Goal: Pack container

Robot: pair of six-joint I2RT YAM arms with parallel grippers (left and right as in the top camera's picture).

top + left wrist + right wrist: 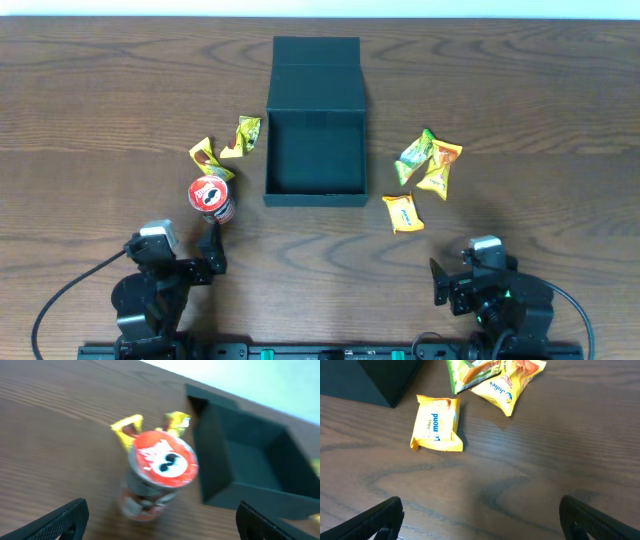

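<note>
Even bright light, soft shadows, left wrist view blurred, others sharp

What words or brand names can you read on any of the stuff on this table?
"mond" (seemingly, seen upside down): on the flat yellow packet.
"Jellies" (seemingly, in blue script): on the yellow pouch.
Red can: a moustached face on the lid; the side print is too blurred to read.
Green packet: print cut off, unreadable.
Container: no markings.

Container (pixel 315 160): we see one
Red can (pixel 211 194): one
Snack packets (pixel 403 213): five, two at nine o'clock, three at three
</note>
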